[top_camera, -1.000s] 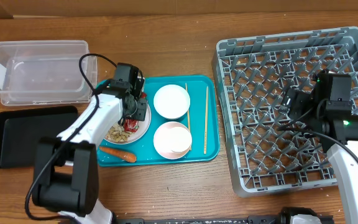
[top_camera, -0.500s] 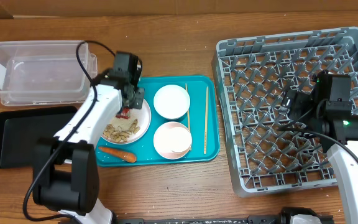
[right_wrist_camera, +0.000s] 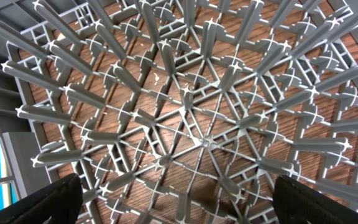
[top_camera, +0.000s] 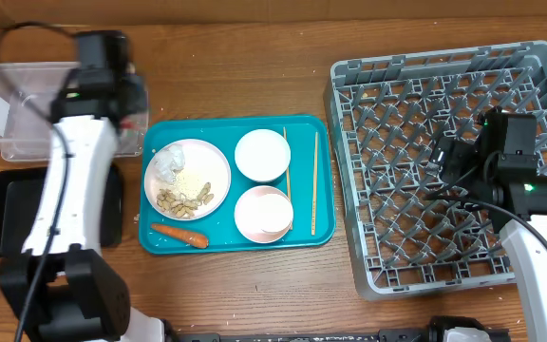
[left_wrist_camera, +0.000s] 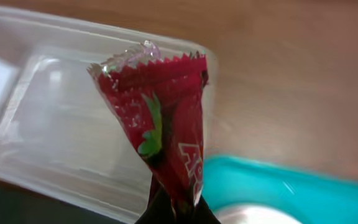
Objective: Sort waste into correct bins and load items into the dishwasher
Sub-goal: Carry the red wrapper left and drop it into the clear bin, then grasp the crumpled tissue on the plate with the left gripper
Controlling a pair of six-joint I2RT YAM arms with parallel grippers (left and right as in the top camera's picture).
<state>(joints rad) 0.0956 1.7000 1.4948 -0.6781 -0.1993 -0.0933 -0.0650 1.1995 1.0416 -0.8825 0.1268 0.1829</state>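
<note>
The left gripper (left_wrist_camera: 176,214) has its jaws closed on one end of the red snack wrapper (left_wrist_camera: 160,124), over the right end of the clear tub (left_wrist_camera: 36,124). The right gripper (right_wrist_camera: 182,202), well apart from the tub, has its jaws wide and empty. The film looks light, limp and slippery, so a crimped seam is likely the best hold.

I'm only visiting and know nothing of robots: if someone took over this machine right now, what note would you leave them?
Left gripper: shut on the red shiny snack wrapper, held over the clear plastic tub.
Right gripper: open, above the grey plastic dish rack.
On the teal tray: round white plate with rice and crumpled foil ball, orange carrot, two white bowls, wooden chopsticks.
Done: wrapper picked up.
Left: drop it, sort remaining waste, load dishes; rack and shallow black tray hold nothing.
</note>
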